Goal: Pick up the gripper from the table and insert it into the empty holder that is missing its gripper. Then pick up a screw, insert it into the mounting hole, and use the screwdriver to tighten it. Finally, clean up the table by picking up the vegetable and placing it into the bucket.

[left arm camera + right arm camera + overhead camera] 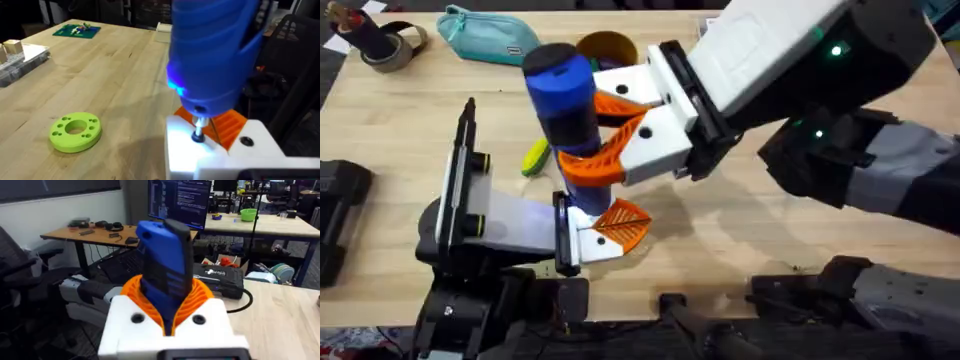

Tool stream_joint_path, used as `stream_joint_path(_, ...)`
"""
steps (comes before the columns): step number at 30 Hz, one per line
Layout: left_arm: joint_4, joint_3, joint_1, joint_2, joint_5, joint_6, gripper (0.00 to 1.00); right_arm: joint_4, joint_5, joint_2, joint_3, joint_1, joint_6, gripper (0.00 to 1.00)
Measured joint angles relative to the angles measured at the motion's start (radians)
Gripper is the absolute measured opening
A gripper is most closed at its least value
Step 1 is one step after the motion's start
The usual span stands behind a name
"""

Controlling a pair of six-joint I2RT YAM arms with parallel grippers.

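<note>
My right gripper (620,125) reaches across the table and is shut on the blue screwdriver (561,95), its orange pads (200,295) clamped round the barrel (165,275). The screwdriver stands upright with its metal bit (198,131) pressed into a hole in the white gripper part (220,155), which has an orange ribbed pad (623,225) and sits at the end of my left arm (510,225). Whether a screw sits under the bit I cannot tell. The yellow-green vegetable (535,157) lies on the table (740,230) beside the screwdriver. The brown bucket (608,46) stands behind it.
A teal pouch (485,35) and a tape roll (385,45) lie at the far left. A lime-green disc with holes (75,132) rests on the wood near the left arm. A black case (340,215) sits at the left edge.
</note>
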Motion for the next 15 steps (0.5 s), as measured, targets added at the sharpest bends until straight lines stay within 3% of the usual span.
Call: stream_joint_path(15, 0.0, 0.0, 0.0, 0.0, 0.001, 0.0, 0.016, -0.001, 0.0, 0.0, -0.007, 0.0, -0.003, 0.046)
